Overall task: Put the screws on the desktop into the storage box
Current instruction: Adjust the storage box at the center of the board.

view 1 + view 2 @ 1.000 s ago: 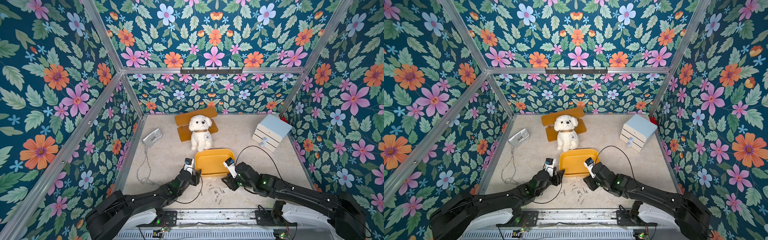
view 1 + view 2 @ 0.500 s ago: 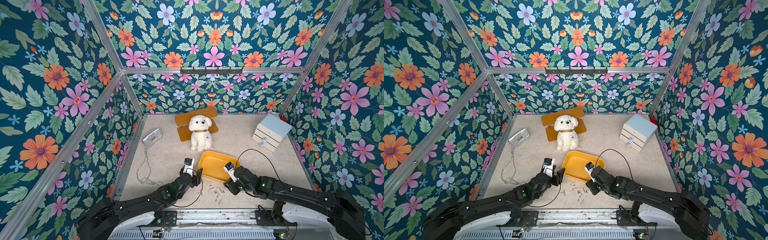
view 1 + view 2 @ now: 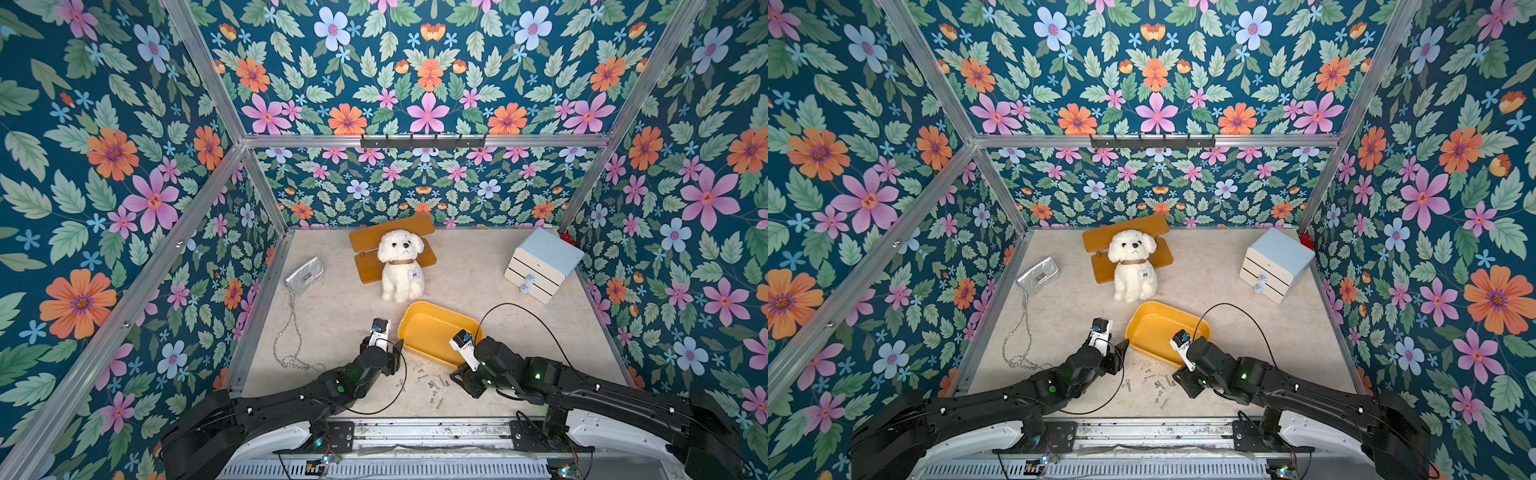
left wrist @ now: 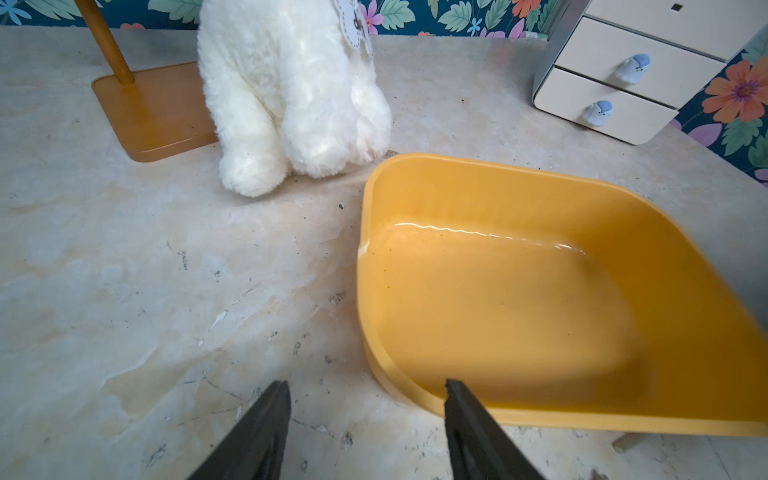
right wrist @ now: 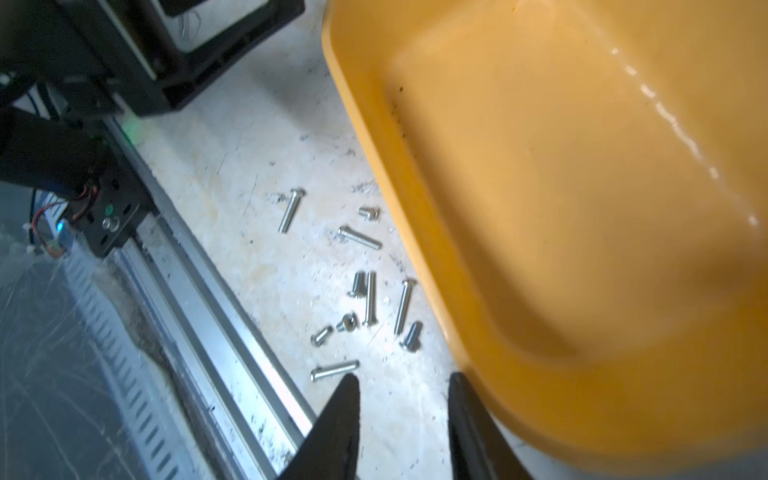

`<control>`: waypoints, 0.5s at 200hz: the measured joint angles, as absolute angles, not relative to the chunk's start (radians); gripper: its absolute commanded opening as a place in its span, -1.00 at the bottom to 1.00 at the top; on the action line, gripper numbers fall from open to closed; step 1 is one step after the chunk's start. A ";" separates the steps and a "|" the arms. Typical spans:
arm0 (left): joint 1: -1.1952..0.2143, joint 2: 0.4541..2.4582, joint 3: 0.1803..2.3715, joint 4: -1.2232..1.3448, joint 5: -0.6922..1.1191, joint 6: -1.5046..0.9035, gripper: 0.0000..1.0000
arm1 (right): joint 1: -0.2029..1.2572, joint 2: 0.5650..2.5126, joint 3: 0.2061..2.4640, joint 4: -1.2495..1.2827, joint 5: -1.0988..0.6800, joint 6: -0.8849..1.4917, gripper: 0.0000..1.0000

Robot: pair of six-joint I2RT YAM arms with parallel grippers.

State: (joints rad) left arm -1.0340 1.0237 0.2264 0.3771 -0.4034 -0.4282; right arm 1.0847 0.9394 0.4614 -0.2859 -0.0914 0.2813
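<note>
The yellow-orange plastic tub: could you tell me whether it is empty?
Empty: the yellow-orange plastic tub shows a bare floor in both wrist views; the small silver screws lie beside it on the beige desktop.

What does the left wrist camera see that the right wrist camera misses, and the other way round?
Left wrist only: the plush dog, the orange stand and the white drawer cabinet. Right wrist only: the cluster of screws and the aluminium rail. Both: the yellow storage box on the desktop, plus open, empty fingers: left fingers in one, right fingers in the other.
</note>
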 measured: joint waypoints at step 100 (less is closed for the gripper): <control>-1.034 1.042 0.183 0.460 -0.378 -0.441 0.35 | 1.091 1.127 0.451 -0.214 -0.042 0.427 -0.21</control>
